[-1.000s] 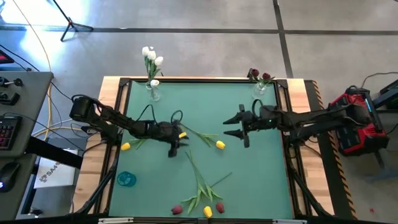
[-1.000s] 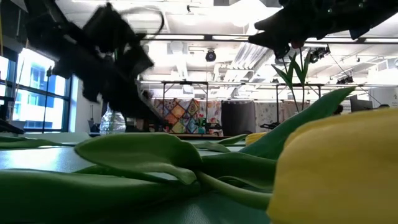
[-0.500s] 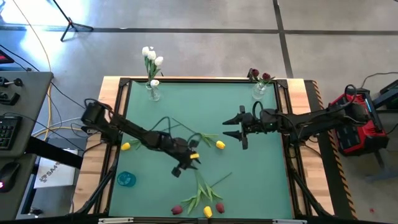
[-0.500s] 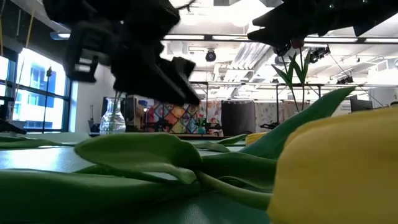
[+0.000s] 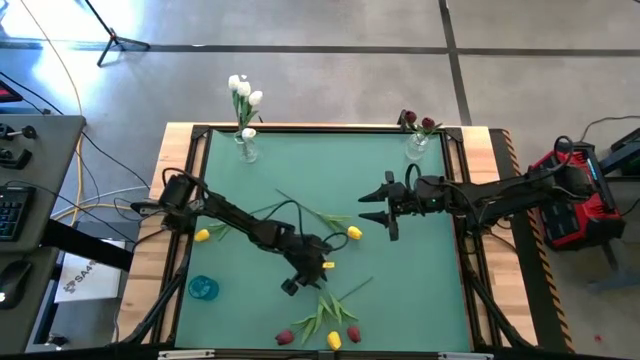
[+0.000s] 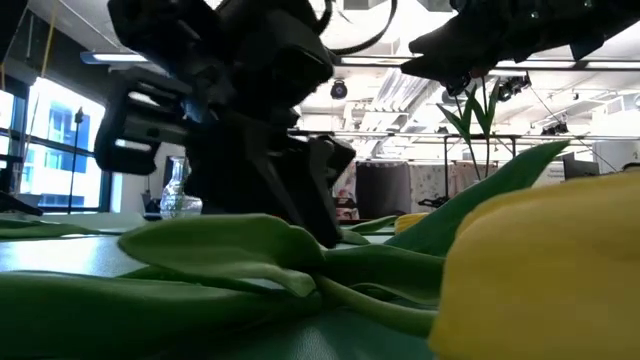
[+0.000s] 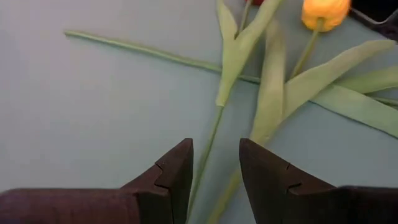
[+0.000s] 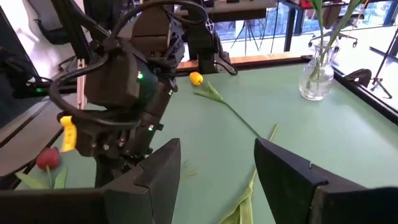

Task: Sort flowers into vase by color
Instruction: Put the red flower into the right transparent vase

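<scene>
Several tulips lie flat on the green mat. One yellow (image 5: 203, 235) is at the left and one yellow (image 5: 354, 233) is mid-table. A cluster of red (image 5: 285, 338), yellow (image 5: 334, 340) and red (image 5: 353, 333) heads lies at the near edge. My left gripper (image 5: 305, 283) hangs open just above that cluster, slanting down. In its wrist view a thin green stem (image 7: 210, 140) runs between the fingers (image 7: 177, 168); I cannot tell whether they touch it. My right gripper (image 5: 368, 206) waits open mid-table, raised. White tulips stand in a glass vase (image 5: 245, 148), red ones in another (image 5: 417, 148).
A blue round object (image 5: 203, 288) lies near the mat's left edge. The two vases stand at the far edge. A raised dark frame (image 5: 190, 200) borders the mat. A large yellow tulip head (image 6: 540, 270) and green leaves fill the low view's foreground.
My left gripper has swung from mid-table toward the near edge and the right, to the tulip cluster. It rolled and tipped further down on the way. The flowers have not moved.
</scene>
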